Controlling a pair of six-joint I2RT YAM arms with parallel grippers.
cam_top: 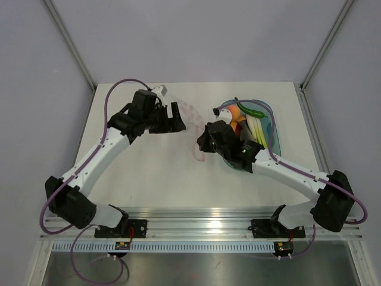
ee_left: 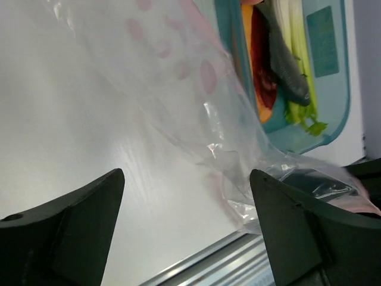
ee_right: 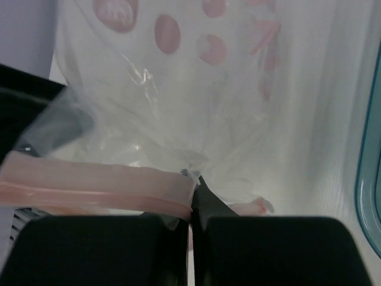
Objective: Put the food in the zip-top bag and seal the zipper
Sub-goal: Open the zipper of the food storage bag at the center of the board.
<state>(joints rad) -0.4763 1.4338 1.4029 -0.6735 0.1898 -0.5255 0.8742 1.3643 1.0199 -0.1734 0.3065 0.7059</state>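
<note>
Now: right tool (ee_right: pixel 193 217) pinched shut on the zipper (ee_right: pixel 95 185), just left of the tray (cam_top: pixel 275 128). Best to hold that edge firm and low while the other lip of the zip-top bag (ee_right: pixel 178 107) gets taken. Left tool (ee_left: pixel 186 179) gapes wide, empty, farther left of the tray, its arm bent and wrist turned inward. Food (cam_top: pixel 250 110) lies in the tray.

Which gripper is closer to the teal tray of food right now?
Right. The right gripper sits just off the rim of the teal tray, shut on the zip-top bag; the open left gripper is farther left, across the bag.
</note>
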